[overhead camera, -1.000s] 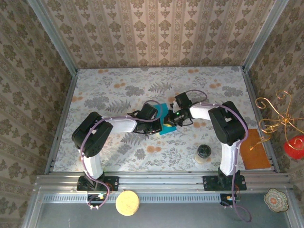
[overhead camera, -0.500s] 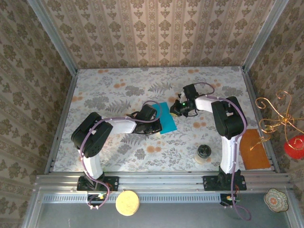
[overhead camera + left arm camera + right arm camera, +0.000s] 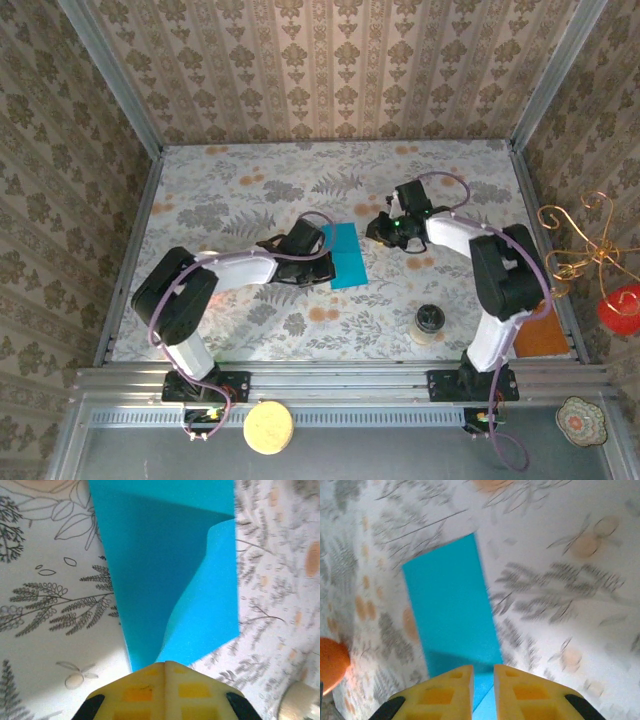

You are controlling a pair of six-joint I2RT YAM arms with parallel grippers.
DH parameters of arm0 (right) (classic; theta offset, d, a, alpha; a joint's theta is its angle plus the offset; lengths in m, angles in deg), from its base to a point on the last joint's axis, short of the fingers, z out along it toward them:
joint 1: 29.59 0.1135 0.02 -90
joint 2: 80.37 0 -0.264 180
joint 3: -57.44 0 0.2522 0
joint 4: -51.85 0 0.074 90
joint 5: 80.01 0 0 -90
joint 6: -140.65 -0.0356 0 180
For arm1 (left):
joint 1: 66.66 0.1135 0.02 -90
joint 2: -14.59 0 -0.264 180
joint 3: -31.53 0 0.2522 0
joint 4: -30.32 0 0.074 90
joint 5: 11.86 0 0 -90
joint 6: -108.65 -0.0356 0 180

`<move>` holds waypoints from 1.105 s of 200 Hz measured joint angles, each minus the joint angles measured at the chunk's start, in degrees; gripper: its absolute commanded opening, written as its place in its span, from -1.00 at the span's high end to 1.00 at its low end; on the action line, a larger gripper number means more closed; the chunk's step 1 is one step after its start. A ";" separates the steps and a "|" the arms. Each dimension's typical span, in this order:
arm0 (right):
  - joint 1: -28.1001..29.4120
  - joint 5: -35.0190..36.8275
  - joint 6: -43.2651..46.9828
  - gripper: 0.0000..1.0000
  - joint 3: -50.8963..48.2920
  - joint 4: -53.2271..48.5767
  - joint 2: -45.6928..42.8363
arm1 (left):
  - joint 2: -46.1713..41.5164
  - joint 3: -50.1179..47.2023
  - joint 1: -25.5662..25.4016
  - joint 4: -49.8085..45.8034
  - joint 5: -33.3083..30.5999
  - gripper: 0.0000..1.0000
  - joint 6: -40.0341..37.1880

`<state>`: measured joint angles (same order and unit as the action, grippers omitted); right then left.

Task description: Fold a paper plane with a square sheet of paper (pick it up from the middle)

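Left gripper (image 3: pixel 165 664) has its yellow fingers pressed together on the near edge of the thin matte teal-blue square sheet of paper (image 3: pixel 150 555), clamping it. From that pinch one flap rises and curls to the right over a flatter layer lying on the pale leaf-printed tablecloth (image 3: pixel 50 605). In the top view the sheet sits near the table's middle as a narrow slanted strip. The right gripper (image 3: pixel 380 228) hovers just beside the strip's upper right corner; its yellow fingers (image 3: pixel 450 682) stand slightly parted, a slim gap between them and nothing held. A small round pale jar with a dark top (image 3: pixel 429 322) stands well apart to the right; a flat orange-brown sheet (image 3: pixel 535 315) lies at the table's right edge.
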<state>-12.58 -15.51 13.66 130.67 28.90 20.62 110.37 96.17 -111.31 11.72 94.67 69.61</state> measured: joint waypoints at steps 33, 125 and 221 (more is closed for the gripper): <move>4.26 -0.26 -0.11 0.69 -5.40 1.73 -3.93 | -3.30 -3.21 -0.72 4.85 -1.07 0.70 0.92; 6.29 -3.23 -2.36 0.72 -6.40 3.39 -1.38 | 2.19 -3.28 -2.64 12.13 -4.55 0.94 6.97; 6.29 -4.55 -0.20 0.78 4.37 2.05 9.99 | 2.58 -3.19 -2.97 13.62 -7.41 0.95 9.07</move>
<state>-6.28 -20.05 13.46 135.04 30.95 30.60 112.95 92.97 -114.28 25.33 87.26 78.68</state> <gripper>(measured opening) 0.109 0.065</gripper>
